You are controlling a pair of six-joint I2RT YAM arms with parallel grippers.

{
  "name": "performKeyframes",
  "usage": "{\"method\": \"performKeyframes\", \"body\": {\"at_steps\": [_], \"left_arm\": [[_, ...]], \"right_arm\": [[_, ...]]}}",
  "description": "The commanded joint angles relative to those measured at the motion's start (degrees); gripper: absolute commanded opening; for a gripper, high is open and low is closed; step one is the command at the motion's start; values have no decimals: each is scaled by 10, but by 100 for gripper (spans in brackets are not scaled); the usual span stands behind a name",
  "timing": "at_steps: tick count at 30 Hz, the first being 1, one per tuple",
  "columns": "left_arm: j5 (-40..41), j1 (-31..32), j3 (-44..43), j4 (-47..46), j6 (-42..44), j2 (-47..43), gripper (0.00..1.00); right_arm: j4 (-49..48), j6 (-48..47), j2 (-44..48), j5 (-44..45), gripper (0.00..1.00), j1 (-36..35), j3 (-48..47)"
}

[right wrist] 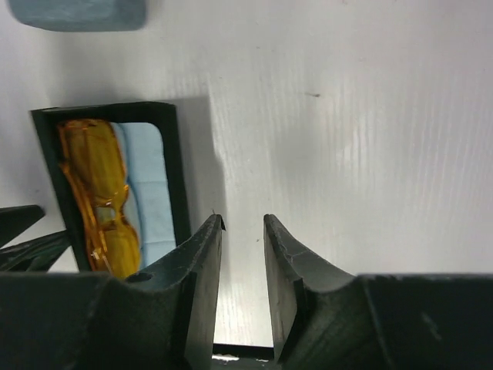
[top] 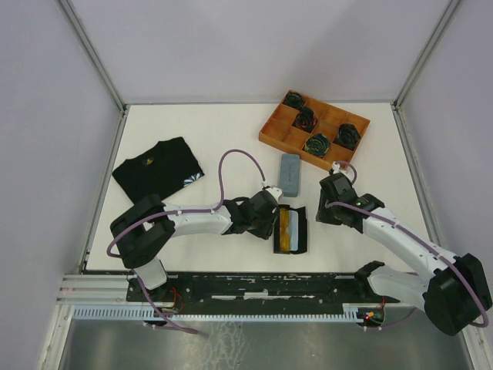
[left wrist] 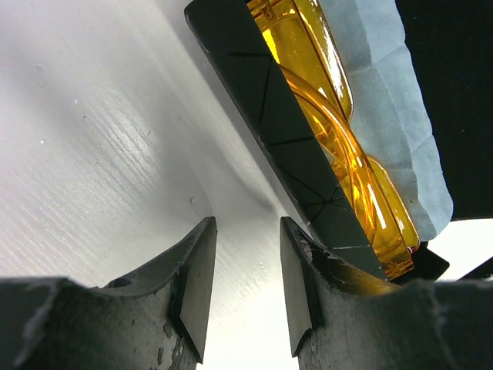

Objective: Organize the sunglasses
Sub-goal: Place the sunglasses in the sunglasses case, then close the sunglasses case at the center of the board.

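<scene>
Orange-yellow sunglasses [top: 286, 229] lie on a light blue cloth [right wrist: 150, 181] inside an open black case [top: 303, 231], near the middle of the near edge of the worktop [top: 223, 131]. The left claw [left wrist: 246, 231] sits at the case's left wall, apart and empty. The right claw [right wrist: 242, 223], right of the case, is likewise apart.

Bright, even light; soft shadows; glare streaks on white table [left wrist: 115, 154].
</scene>
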State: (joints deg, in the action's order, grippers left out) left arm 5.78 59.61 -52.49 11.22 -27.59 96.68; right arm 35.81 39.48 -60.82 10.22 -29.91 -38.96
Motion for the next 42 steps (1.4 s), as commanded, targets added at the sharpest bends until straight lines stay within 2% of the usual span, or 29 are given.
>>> {"method": "performKeyframes", "body": {"at_steps": [1, 7, 16, 30, 42], "left_arm": [[8, 3, -3, 0, -1, -16, 46], [6, 3, -2, 0, 2, -16, 46], [5, 3, -4, -1, 4, -8, 46], [4, 2, -5, -5, 3, -5, 46], [35, 2, 15, 2, -4, -46, 46]], "right_arm": [[-7, 3, -41, 19, 37, 7, 12], [-68, 4, -81, -66, 40, 12, 34], [-141, 3, -71, -167, 47, 12, 57], [-164, 9, -39, -219, 53, 11, 49], [-213, 22, -94, -231, 57, -13, 50]]}}
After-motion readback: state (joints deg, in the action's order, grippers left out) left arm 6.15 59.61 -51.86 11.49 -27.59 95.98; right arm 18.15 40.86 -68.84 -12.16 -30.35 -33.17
